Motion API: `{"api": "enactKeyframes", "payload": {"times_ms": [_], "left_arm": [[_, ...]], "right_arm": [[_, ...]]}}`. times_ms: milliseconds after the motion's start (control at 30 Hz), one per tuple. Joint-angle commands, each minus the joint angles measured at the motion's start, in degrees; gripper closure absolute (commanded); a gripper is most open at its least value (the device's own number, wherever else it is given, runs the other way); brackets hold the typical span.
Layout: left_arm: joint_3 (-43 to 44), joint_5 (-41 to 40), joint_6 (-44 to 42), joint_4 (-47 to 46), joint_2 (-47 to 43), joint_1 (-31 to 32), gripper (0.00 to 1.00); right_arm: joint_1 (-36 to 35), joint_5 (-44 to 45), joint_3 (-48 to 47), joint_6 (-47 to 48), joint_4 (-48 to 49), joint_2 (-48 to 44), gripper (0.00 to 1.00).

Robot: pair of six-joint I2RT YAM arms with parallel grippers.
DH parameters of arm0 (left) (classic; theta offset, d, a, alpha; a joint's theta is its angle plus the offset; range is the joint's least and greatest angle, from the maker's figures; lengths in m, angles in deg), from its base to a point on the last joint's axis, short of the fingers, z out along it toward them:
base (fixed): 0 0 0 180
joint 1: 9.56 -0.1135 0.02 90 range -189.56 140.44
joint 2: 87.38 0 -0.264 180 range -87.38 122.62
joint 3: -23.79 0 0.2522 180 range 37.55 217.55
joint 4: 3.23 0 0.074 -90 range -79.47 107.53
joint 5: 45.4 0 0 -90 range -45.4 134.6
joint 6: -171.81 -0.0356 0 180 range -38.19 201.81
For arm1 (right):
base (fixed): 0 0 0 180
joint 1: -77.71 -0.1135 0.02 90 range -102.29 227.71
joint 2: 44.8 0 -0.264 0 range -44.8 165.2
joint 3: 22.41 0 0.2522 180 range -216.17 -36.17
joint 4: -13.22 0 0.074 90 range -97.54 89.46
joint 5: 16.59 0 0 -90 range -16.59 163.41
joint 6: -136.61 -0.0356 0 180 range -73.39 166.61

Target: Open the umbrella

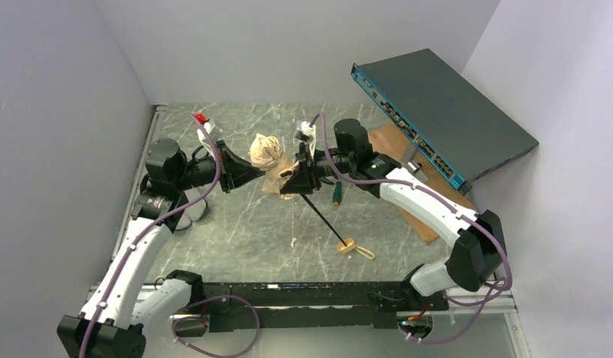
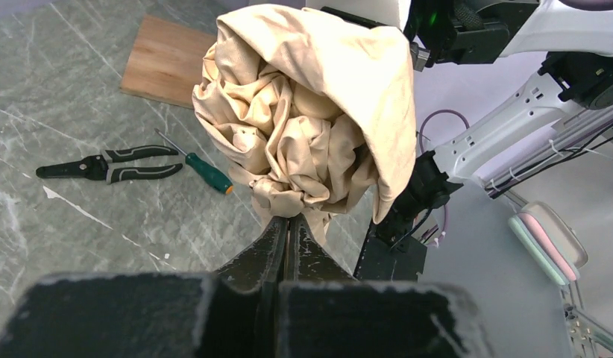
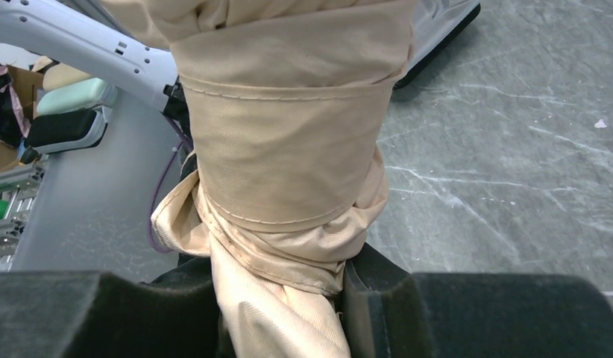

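The umbrella (image 1: 271, 159) is a folded bundle of pale beige crinkled fabric held above the table between the two arms. Its thin dark shaft (image 1: 322, 216) slopes down to the cream handle (image 1: 347, 244) on the table. My left gripper (image 1: 253, 171) is shut on a pinch of fabric at the bundle's edge; the left wrist view shows the closed jaws (image 2: 290, 221) under the crumpled cloth (image 2: 311, 112). My right gripper (image 1: 294, 180) is shut around the gathered fabric (image 3: 288, 149), its fingers (image 3: 378, 287) pressing the cloth on both sides. The ribs are hidden.
A green-handled screwdriver (image 1: 336, 192) and black pliers (image 2: 109, 165) lie on the marble table to the right of the umbrella. A wooden board (image 1: 408, 179) lies at the right under a tilted dark rack box (image 1: 445, 112). Walls close in on three sides.
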Motion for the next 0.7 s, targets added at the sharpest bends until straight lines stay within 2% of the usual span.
{"api": "enactKeyframes", "payload": {"times_ms": [0, 233, 667], "left_arm": [[2.91, 5.37, 1.09, -3.24, -1.28, 1.79, 1.0], [3.9, 13.67, 0.53, -5.82, -3.32, 4.93, 1.0], [5.07, 18.31, 4.79, -8.83, -4.5, 7.46, 1.0]], "right_arm": [[-0.31, 4.8, -2.25, 1.51, 3.08, -0.88, 1.0], [0.18, 14.56, -1.75, -0.35, 2.61, 1.18, 1.0], [3.12, 32.98, -1.62, -6.15, 2.81, 3.05, 1.0]]}}
